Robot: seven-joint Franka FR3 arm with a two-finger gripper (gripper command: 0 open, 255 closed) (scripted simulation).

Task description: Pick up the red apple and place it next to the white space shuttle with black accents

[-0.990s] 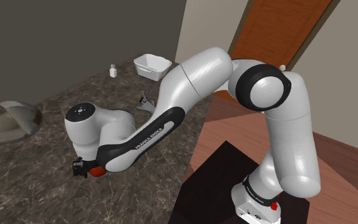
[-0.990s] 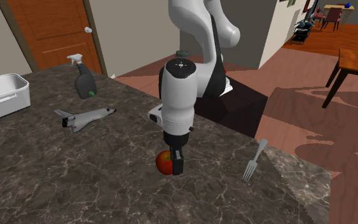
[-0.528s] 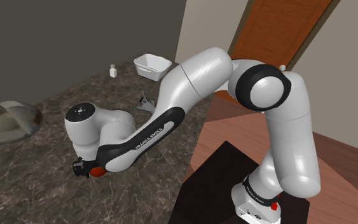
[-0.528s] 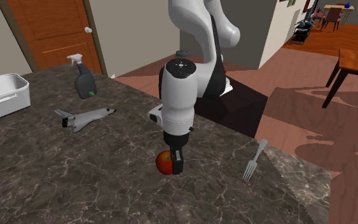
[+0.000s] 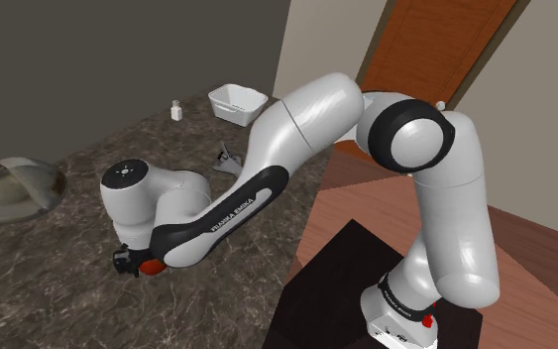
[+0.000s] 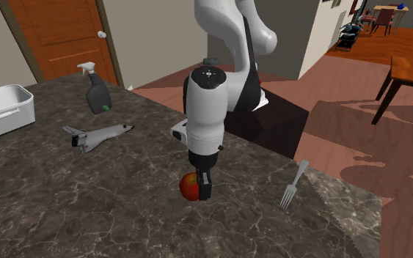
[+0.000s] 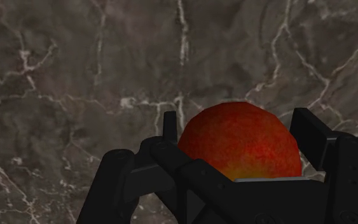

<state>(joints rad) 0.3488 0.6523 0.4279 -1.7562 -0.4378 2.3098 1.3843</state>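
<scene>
The task looks to be at its first step: the grasp seems made, but the lift and the carry are not yet done. In the second exterior view, a white bin sits at the far left edge. To its right, toward the upper left, stands a dark spray bottle. Just below the bottle the space shuttle lies flat on the dark marbled countertop, with bare stone on its lower and right sides (the likeliest spot for setting down, I judge).

Further right, a little below the frame's centre, the gripper points straight down, its fingers clasped on the red apple. The apple appears to rest on the stone. The wrist view shows a black finger pressed to each flank of the fruit.

The stretch between apple and shuttle is open, so a low lift and a sweep toward the frame's left should meet nothing. Right of the apple a fork lies near the counter's edge, which runs diagonally to the lower right. The carry leads away from both.
</scene>
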